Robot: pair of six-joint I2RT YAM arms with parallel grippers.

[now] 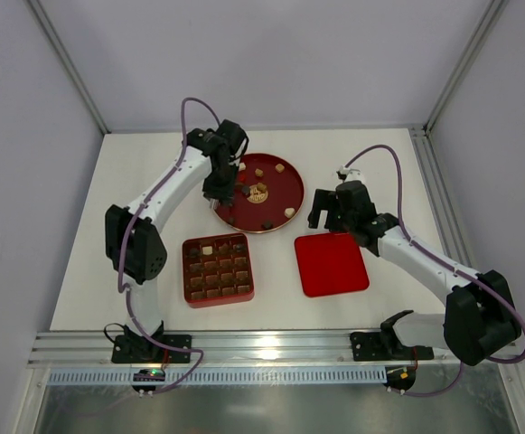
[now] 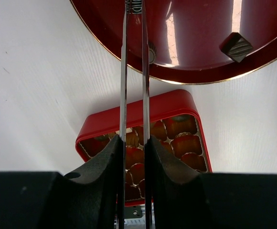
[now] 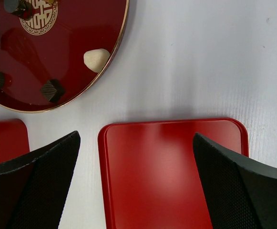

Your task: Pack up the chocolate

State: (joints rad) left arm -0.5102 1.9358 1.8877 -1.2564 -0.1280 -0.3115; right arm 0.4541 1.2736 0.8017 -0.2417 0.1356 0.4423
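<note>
Picking step: the left gripper (image 1: 221, 199) hangs at the plate's (image 1: 280, 190) left edge, jaws close, on a piece or not I cannot tell. The chocolate (image 3: 97, 59) lies scattered on the plate; next, carry one to the tray (image 1: 186, 271). Over the lid (image 1: 332, 265) the right gripper (image 3: 136, 136) gapes.

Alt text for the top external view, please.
Above a white table, the left end effector is over a round red plate scattered with chocolate pieces, while the right end effector hangs open above a flat red lid. A square red grid tray lies left of the lid.
</note>
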